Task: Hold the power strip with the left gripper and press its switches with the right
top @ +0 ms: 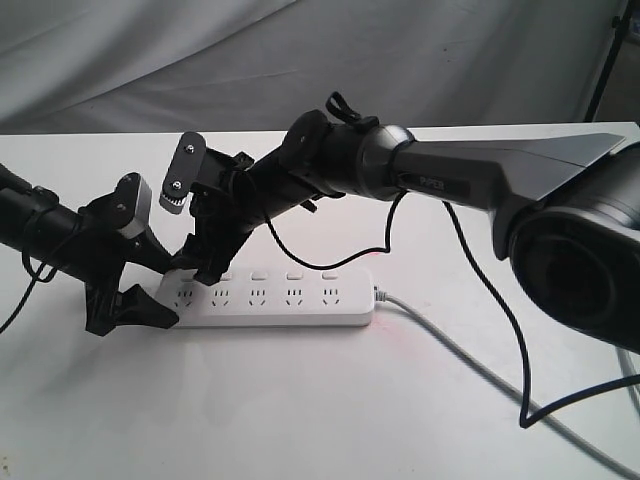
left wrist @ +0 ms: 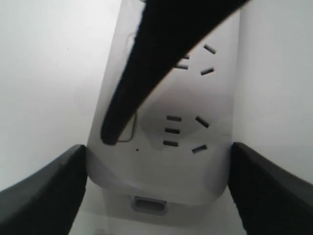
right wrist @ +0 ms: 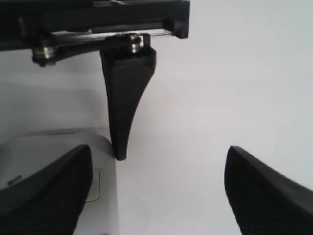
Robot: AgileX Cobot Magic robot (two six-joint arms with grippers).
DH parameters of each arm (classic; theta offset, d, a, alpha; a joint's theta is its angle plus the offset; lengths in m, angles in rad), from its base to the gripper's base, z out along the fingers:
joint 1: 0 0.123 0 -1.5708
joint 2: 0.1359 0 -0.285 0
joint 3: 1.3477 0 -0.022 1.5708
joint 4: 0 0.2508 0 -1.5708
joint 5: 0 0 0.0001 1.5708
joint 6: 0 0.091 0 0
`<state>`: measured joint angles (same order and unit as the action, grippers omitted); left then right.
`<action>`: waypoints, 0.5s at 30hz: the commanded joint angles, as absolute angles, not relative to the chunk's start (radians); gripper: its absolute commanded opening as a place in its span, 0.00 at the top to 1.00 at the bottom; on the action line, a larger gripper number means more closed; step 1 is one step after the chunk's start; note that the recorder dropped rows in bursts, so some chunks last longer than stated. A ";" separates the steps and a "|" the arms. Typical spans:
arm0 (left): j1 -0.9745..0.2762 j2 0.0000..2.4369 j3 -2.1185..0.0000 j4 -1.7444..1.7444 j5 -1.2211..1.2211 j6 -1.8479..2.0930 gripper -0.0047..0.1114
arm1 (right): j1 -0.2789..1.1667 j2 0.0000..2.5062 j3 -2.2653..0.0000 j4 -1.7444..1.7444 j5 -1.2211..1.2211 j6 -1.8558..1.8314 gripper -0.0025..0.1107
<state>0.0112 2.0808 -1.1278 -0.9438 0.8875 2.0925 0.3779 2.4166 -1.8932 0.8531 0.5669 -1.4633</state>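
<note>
White table (top: 300,420) — power strip (top: 290,305) between left gripper (left wrist: 156,152) fingers (left wrist: 44,191) (right gripper (right wrist: 156,164) above)

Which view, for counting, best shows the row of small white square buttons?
Exterior view: the button row lies along the long white plastic power strip, its left end hidden. Left wrist view shows one button, partly covered; right wrist view, only an edge.

Bright, even light washes the white table (top: 300,420) nearly to glare — shadows beneath the power strip (top: 290,318) are faint and soft. Both wrist views are blurry at close range — the exterior view is sharper, with mild grain.
</note>
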 commanded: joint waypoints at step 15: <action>0.005 2.082 -1.134 -0.961 0.889 2.095 0.96 | 0.385 2.457 -1.898 0.832 0.552 -1.458 0.36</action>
<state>0.0112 2.0808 -1.1278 -0.9438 0.8875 2.0925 0.3795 2.4494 -1.8975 0.8605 0.5587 -1.4555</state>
